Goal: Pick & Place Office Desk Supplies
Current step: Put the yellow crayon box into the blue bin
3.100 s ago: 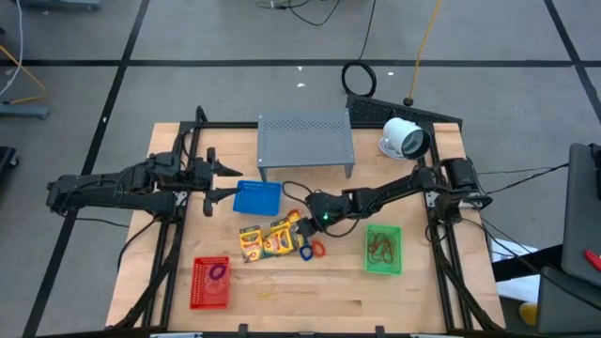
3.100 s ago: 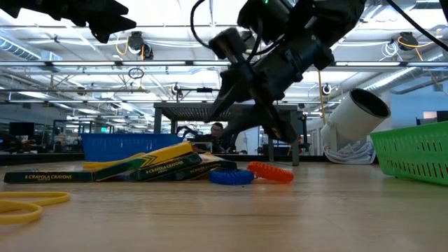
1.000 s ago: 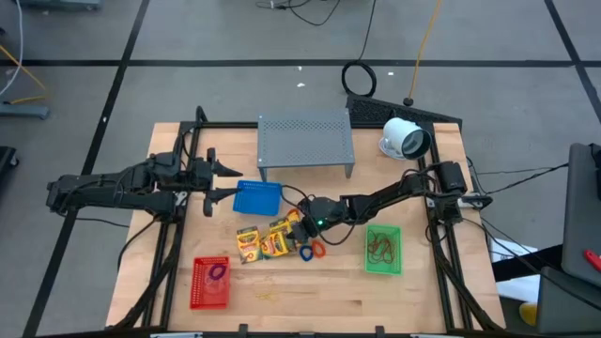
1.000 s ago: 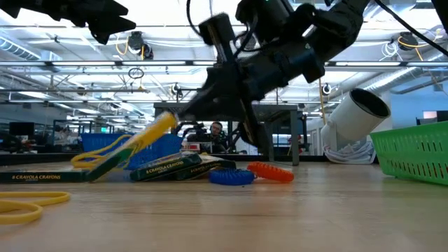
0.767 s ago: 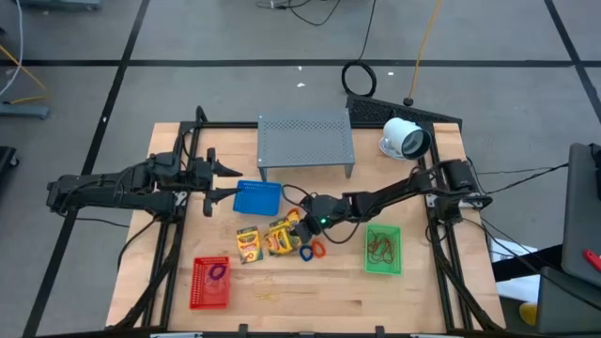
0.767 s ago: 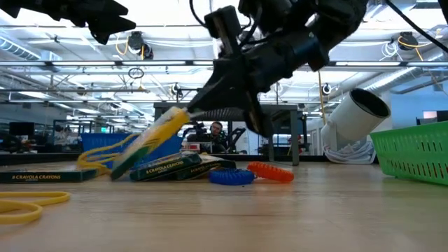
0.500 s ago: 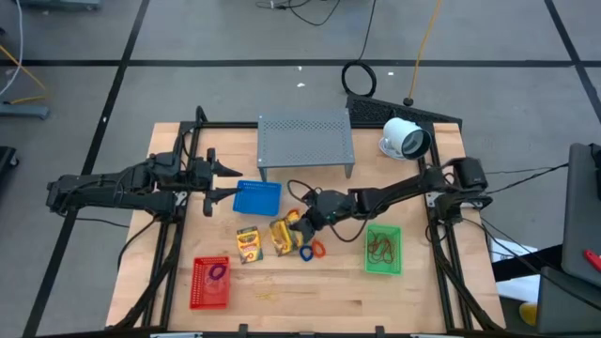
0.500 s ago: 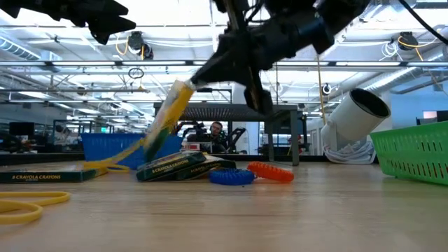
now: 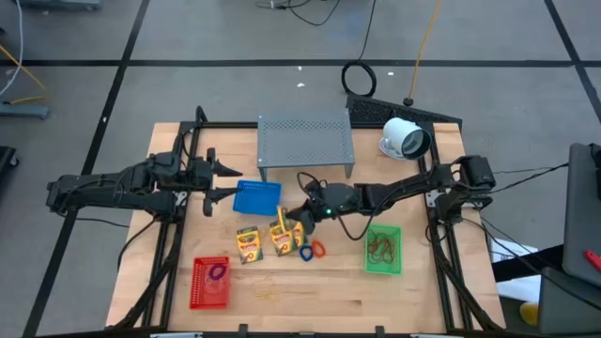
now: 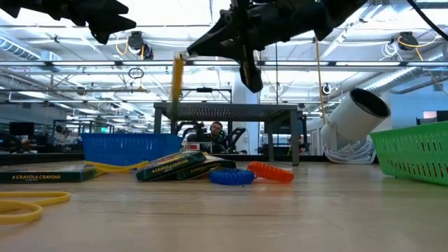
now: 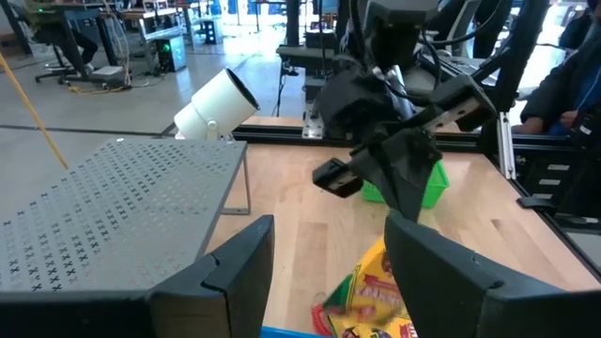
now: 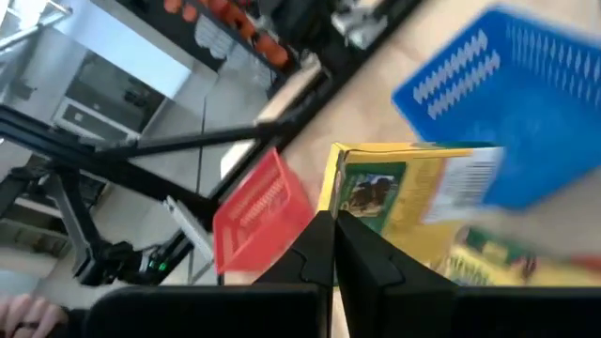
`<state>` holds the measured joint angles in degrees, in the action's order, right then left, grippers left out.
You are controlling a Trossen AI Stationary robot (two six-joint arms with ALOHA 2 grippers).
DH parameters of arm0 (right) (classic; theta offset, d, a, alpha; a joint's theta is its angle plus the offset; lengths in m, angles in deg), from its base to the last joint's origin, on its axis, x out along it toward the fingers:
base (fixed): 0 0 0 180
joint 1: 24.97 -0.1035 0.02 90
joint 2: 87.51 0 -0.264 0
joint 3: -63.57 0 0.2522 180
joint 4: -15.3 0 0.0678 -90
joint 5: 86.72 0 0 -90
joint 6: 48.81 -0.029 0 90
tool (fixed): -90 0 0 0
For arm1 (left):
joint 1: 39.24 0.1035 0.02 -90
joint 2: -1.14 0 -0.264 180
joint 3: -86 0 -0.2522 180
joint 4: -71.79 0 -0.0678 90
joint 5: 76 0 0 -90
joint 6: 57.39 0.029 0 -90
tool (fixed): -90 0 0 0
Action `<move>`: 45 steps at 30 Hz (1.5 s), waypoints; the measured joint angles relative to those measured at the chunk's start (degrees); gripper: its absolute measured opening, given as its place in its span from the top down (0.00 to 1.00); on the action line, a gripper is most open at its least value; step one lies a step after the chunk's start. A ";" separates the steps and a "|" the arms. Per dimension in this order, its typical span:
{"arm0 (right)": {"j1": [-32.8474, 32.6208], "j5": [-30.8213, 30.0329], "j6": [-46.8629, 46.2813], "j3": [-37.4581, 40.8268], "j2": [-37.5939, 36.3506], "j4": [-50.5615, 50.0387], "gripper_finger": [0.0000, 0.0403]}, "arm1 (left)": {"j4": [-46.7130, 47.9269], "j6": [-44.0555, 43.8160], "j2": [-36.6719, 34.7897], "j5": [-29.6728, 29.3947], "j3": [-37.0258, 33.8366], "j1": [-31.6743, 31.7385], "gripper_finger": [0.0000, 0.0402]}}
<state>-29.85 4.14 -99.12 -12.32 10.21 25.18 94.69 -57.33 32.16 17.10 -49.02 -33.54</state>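
Note:
My right gripper (image 9: 302, 216) is shut on a yellow crayon pack (image 10: 178, 75) and holds it above the middle of the table. Below it, two more crayon packs (image 9: 249, 242) lie flat beside blue and orange rubber-band loops (image 9: 312, 251). A blue basket (image 9: 256, 197) stands left of the held pack, a red basket (image 9: 210, 282) near the front left and a green basket (image 9: 383, 250) at the right. My left gripper (image 9: 225, 183) waits open, left of the blue basket. My right gripper pinches the crayon pack's upper end (image 10: 180, 59) between its two fingers, at one edge (image 12: 340, 208). The fingers come slanting down from the table's right. The pack hangs upright below them, clear of the table and of the other packs.
A grey perforated stand (image 9: 306, 141) and a white round device (image 9: 404, 139) stand along the far edge. A yellow band (image 9: 268, 297) lies near the front edge. A purple band (image 9: 218, 273) lies in the red basket, and dark bands lie in the green basket.
My right gripper has risen and gone a little toward the table's far side, shut on the crayon pack. The pack's lower end has left the pile, and the pack has swung from a slant to hanging upright, lifted clear.

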 joint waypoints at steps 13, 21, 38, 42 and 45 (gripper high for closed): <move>3.77 -2.61 16.89 0.00 0.02 9.43 1.00 | -0.02 -0.09 0.00 0.00 0.00 0.00 0.47; 4.09 -0.64 25.42 -0.83 5.38 18.01 1.00 | -2.04 -0.21 0.01 0.00 0.00 -0.04 0.47; 6.33 3.75 55.12 -36.64 24.44 -5.25 1.00 | -1.55 -1.86 -5.55 3.09 0.02 -0.33 0.47; 7.12 3.87 54.21 -36.33 24.81 -7.14 1.00 | 1.11 -2.10 -9.99 4.44 0.02 -0.72 0.47; 7.19 3.75 54.24 -35.07 24.79 -8.40 1.00 | 2.92 -2.05 -12.79 4.42 0.04 -1.08 0.47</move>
<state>-22.67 7.90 -44.88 -47.39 34.99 16.78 97.61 -59.38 19.37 21.51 -48.97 -34.63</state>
